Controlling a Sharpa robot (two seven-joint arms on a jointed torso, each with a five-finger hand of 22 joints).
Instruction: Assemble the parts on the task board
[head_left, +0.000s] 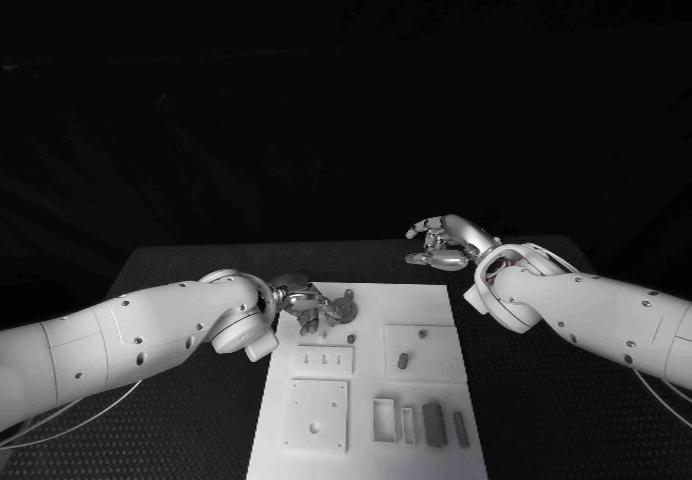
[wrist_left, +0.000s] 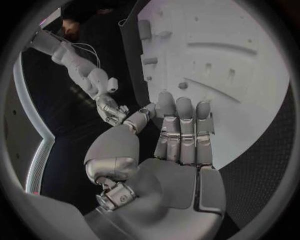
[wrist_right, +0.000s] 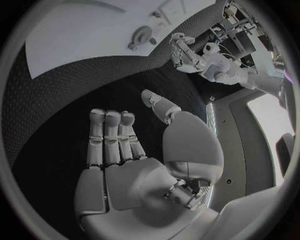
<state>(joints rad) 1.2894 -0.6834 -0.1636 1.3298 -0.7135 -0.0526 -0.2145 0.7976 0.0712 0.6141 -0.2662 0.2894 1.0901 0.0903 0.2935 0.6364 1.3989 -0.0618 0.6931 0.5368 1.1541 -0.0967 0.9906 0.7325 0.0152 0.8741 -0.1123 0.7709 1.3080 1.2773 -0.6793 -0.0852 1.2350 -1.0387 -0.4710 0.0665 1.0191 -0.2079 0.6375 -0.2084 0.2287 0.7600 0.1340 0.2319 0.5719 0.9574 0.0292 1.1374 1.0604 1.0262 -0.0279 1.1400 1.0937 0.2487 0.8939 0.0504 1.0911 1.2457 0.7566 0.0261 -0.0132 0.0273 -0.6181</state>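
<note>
My left hand (head_left: 306, 303) hangs over the far left corner of the task board (head_left: 433, 400), fingers apart and holding nothing; the left wrist view shows the fingers (wrist_left: 185, 131) laid straight side by side with the thumb off to one side, palm bare. Just beside its fingertips, on the board's far end, sits a small round disc-shaped part (head_left: 346, 309), close to my fingers, though I cannot tell whether they touch it.

My right hand (head_left: 449, 242) is off the board, above the black table (head_left: 173, 280) past the board's far right corner. From its own wrist camera the palm is bare and the fingers (wrist_right: 111, 135) lie straight and loose, so it carries nothing.

Further out on the board, nearer to me, I see a small plate with three slots (head_left: 325, 359), a square plate with two short peg-like parts (head_left: 404, 359) in it, a larger square plate (head_left: 317, 414), and a row of upright block parts (head_left: 420, 423) at the near right.

My judgement is that the assembly is at an early or middle stage: several parts seem seated or parked, the disc looks loose, and with both hands free a pick-up comes next.
</note>
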